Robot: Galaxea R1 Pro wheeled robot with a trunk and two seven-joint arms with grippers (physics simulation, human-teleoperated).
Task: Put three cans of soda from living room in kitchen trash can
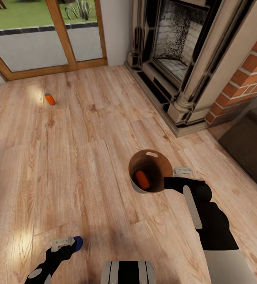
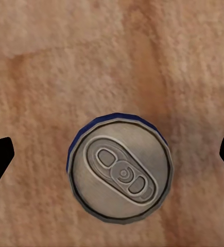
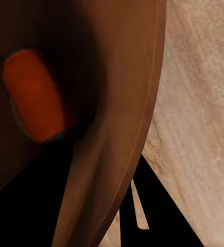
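While the right gripper pinches the bin, its jaws on the rim, the left gripper, jaws spread, hangs over the blue can.

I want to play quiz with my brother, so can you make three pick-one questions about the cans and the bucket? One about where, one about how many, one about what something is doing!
1. Where is the orange can inside something?
A. in the trash can
B. in the fireplace
C. on the doorstep

2. How many soda cans show in the head view?
A. one
B. three
C. five

3. What is the left gripper doing?
A. squeezing the bucket
B. open around the blue can
C. holding an orange can

Answers: 1 A, one orange can lies in the trash can. 2 B, with another orange can on the floor. 3 B, left gripper fingertips stand apart from the blue can.
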